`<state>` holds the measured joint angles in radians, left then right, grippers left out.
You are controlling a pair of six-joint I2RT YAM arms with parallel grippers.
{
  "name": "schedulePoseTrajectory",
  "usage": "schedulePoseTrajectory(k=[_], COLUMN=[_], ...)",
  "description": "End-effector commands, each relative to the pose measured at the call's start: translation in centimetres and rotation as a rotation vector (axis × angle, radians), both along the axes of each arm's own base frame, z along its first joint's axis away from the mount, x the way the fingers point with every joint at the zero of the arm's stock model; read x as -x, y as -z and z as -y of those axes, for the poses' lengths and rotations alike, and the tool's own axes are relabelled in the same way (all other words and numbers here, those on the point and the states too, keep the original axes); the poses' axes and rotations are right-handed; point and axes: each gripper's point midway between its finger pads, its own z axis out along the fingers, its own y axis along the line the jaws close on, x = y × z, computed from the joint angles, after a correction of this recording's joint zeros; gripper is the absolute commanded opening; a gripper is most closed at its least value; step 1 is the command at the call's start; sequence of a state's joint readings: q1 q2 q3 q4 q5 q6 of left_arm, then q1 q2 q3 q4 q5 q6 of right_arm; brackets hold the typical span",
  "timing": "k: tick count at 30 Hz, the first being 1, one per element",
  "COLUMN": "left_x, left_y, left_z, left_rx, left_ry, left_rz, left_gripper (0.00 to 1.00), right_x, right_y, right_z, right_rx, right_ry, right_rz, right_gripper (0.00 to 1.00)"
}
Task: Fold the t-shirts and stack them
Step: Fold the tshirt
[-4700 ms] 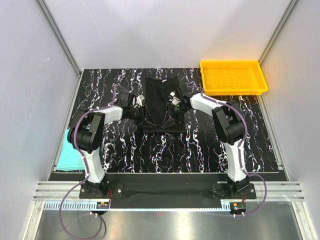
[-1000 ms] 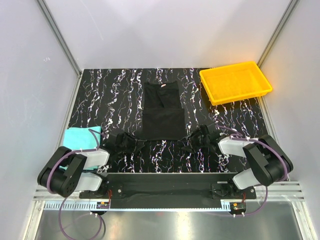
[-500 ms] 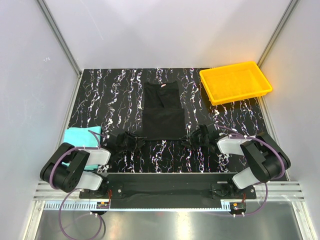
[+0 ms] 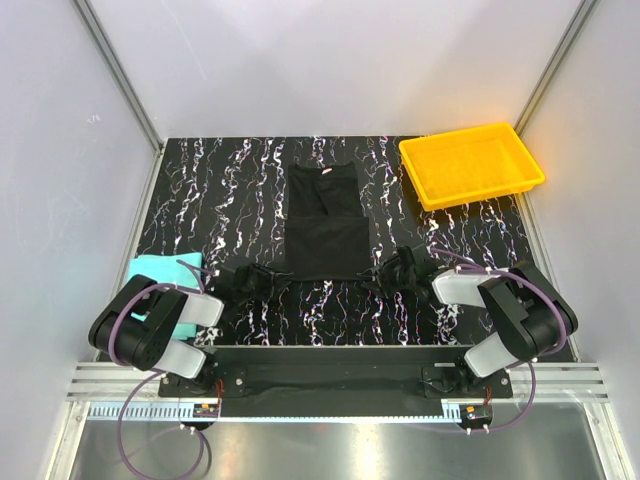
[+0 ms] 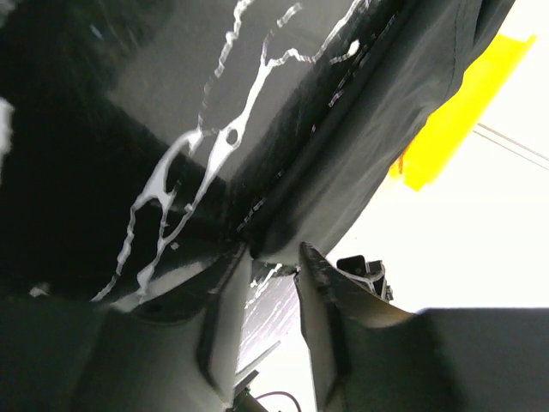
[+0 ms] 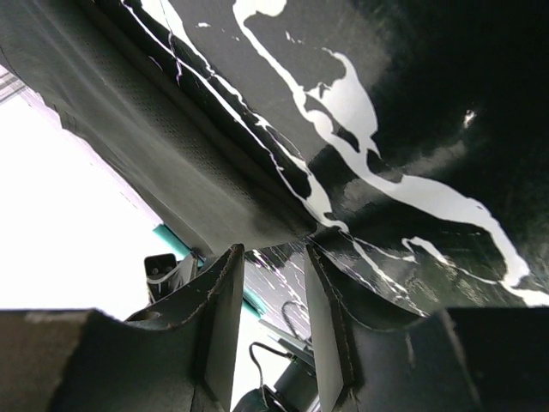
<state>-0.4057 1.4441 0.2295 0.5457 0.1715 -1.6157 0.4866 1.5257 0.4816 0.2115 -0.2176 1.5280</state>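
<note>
Two t-shirts, laid on a black desk (image 4: 210, 190) veined in white.

Item one: black t-shirt (image 4: 325, 225), folded to a narrow rectangle, flat at mid-desk, small label (image 4: 327, 170) at the far end, a crosswise fold edge about halfway down.

Item two: teal t-shirt (image 4: 152, 272), folded flat at the left edge of the desk, partly hidden behind the left arm, well apart from the black one.

Yellow tray (image 4: 470, 165), far right corner, set askew.

Left hand (image 4: 272, 283), low over the desk at the near left corner of the black t-shirt; fingers (image 5: 322, 300) parted by a narrow gap, cloth corner at their tips, not clamped.

Right hand (image 4: 380, 280), mirrored at the near right corner; its fingers likewise parted, hem corner just ahead of the tips, desk visible through the gap.
</note>
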Motion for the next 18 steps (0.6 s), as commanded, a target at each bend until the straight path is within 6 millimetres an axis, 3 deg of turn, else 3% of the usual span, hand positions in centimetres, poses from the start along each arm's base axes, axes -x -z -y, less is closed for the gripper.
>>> schedulePoseTrajectory(k=[1,8,13,18], left_x=[1.3,0.7,0.3,0.2], left_y=[3.6,3.3,3.2,3.1], left_z=[-2.2,-2.4,-2.2,-1.9], left_rx=[-0.112,-0.123,-0.122,-0.112], left_ry=[-0.036,-0.023,0.003,0.025], left_rz=[-0.097,-0.085,-0.08,-0.077], left_gripper=[0.34,0.27,0.22,0.16], right_x=[0.7,0.5,0.4,0.3], right_y=[3.0,3.8,4.2,4.2], right_z=[2.1,2.5,2.5,2.3], right_rx=[0.133,0.154,0.159,0.162], right_ry=[0.054,0.089,0.092,0.078], right_rz=[-0.073,-0.093,-0.102,-0.096], right_gripper=[0.42,0.41,0.33,0.16])
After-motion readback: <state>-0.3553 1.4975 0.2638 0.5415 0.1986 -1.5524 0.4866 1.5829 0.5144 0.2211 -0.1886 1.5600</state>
